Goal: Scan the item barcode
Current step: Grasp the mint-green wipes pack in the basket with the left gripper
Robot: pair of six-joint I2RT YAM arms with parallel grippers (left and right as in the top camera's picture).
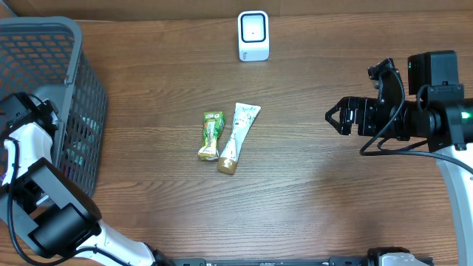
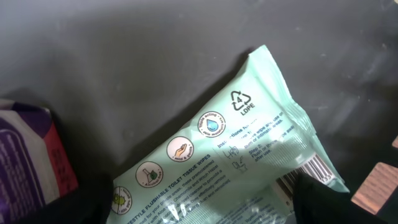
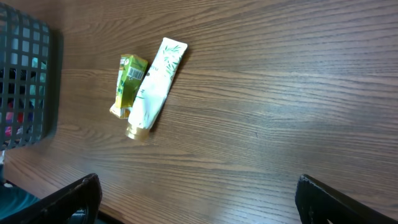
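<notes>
The left arm reaches into the grey plastic basket (image 1: 70, 89) at the left edge of the wooden table (image 1: 332, 207). Its wrist view shows the left gripper (image 2: 199, 190) open, the two dark fingers (image 2: 320, 199) standing wide apart over a mint green pack of flushable wipes (image 2: 249, 134). The pack lies slanted on the dark basket floor, and its barcode (image 2: 313, 167) shows just beside the right-hand finger, partly hidden by it. Whether the fingers touch the pack, I cannot tell. A purple packet (image 2: 28, 155) lies left of the pack.

The white scanner (image 1: 253, 35) stands at the far edge of the table, in the middle. A green sachet (image 1: 212, 135) and a white tube (image 1: 238, 137) lie side by side, touching, at the table centre. The right gripper (image 1: 334, 116) hangs at the right side, fully open and empty, well apart from them.
</notes>
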